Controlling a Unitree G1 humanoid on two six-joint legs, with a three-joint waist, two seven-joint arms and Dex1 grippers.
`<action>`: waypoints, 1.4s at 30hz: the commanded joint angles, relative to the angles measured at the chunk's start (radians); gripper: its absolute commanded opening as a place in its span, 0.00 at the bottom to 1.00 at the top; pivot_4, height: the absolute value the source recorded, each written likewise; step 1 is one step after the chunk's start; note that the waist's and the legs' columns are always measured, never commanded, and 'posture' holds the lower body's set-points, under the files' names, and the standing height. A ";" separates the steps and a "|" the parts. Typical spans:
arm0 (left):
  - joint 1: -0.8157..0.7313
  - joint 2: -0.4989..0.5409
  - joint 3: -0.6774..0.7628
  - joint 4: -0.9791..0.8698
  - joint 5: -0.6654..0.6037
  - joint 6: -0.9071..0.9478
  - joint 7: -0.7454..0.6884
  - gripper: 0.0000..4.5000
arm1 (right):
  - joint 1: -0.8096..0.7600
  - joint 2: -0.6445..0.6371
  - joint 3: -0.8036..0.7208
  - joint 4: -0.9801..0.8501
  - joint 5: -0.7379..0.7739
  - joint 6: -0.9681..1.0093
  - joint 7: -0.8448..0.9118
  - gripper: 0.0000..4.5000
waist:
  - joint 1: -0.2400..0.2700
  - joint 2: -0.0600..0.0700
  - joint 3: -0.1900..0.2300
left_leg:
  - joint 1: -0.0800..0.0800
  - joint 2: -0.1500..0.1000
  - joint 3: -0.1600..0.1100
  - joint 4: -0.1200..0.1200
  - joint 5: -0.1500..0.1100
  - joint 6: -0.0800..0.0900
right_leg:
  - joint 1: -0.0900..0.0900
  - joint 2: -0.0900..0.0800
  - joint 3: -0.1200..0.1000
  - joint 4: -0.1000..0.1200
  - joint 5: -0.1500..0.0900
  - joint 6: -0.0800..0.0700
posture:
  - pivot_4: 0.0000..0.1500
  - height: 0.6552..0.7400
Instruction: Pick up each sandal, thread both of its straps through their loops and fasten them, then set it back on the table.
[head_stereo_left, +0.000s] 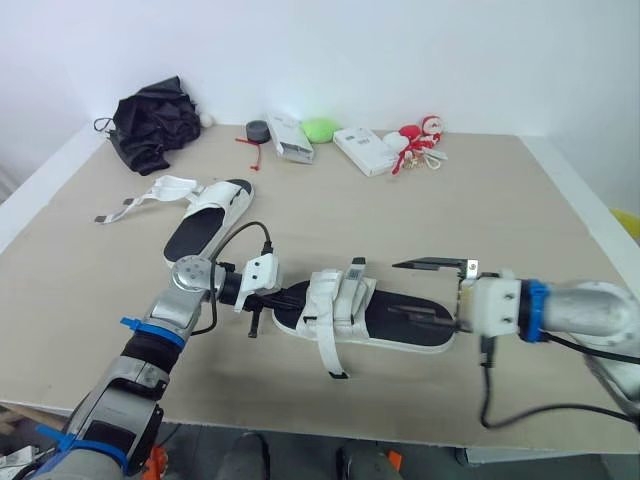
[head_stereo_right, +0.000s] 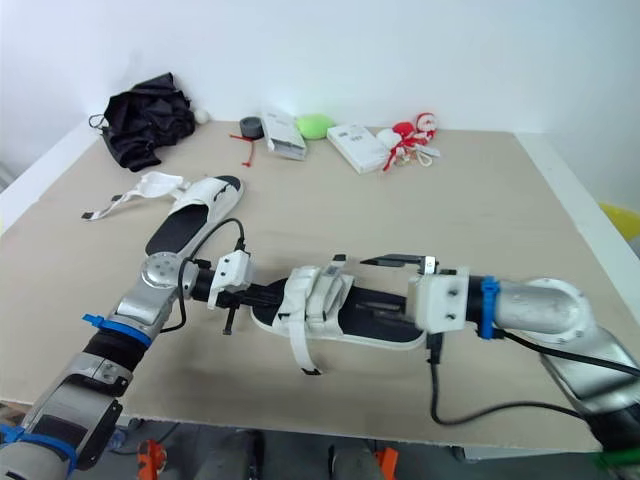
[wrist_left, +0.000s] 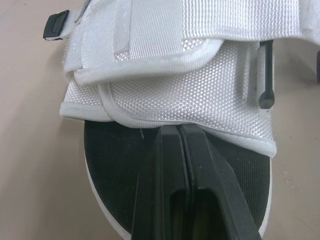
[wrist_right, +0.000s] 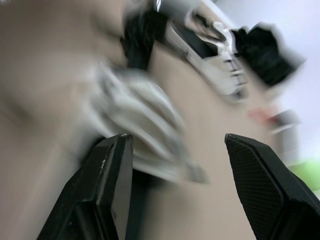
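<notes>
Left gripper (wrist_left: 181, 131): fingers pressed together, nothing visibly pinched. The tips sit on the black footbed at the toe end of the near sandal (head_stereo_left: 420, 338). Just ahead of the tips is the white front strap (wrist_left: 165, 95), folded over and lying flat across the foot. A second strap (head_stereo_left: 352, 290) sits right behind it. One loose strap end (head_stereo_left: 331, 357) hangs off the sandal's near side onto the table (head_stereo_left: 500, 200).

Right gripper (head_stereo_left: 400, 290): partly open, holding nothing, and it points at the left gripper from the sandal's heel end. One finger (head_stereo_left: 425, 318) lies over the heel footbed, but contact can't be told. The other finger (head_stereo_left: 430, 264) is off past the sandal's far edge. The right wrist view is blurred, with a white strap shape between the two fingers. So the near sandal lies flat on the table between the two grippers, toe at the left one and heel at the right one.

The second sandal (head_stereo_left: 205, 220) is beyond the left gripper and well apart from it. It is also flat on the table, with its straps (head_stereo_left: 165, 188) open and splayed outward.

Far back from both grippers, along the table's far edge:
- black fabric bundle (head_stereo_left: 150, 125)
- black tape roll (head_stereo_left: 258, 130)
- white box (head_stereo_left: 290, 137)
- green object (head_stereo_left: 320, 128)
- second white box (head_stereo_left: 365, 150)
- red and white toy (head_stereo_left: 420, 135)
</notes>
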 joint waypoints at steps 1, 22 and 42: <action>0.048 0.010 -0.072 0.069 0.079 0.013 -0.013 0.00 | 0.061 -0.101 -0.106 -0.172 0.542 0.285 -0.105 0.71 | 0.000 -0.002 0.000 | 0.000 0.000 0.000 0.000 0.000 0.000 | 0.000 -0.001 0.000 0.000 -0.001 -0.001 | 1.00 0.98; 0.068 0.025 -0.077 0.027 0.075 0.028 -0.010 0.00 | -0.317 0.251 0.305 -0.025 0.578 0.981 -0.598 0.71 | -0.002 -0.009 -0.002 | -0.006 -0.002 0.001 -0.001 0.000 0.001 | -0.006 -0.005 -0.001 -0.002 -0.001 0.004 | 1.00 0.98; 0.085 0.031 -0.071 0.008 0.069 0.042 0.008 0.00 | -0.402 0.487 0.259 0.104 0.477 1.153 -0.568 0.05 | -0.006 -0.008 -0.002 | -0.006 0.001 -0.001 -0.001 0.000 0.001 | -0.006 0.000 -0.002 -0.002 0.000 0.001 | 1.00 0.98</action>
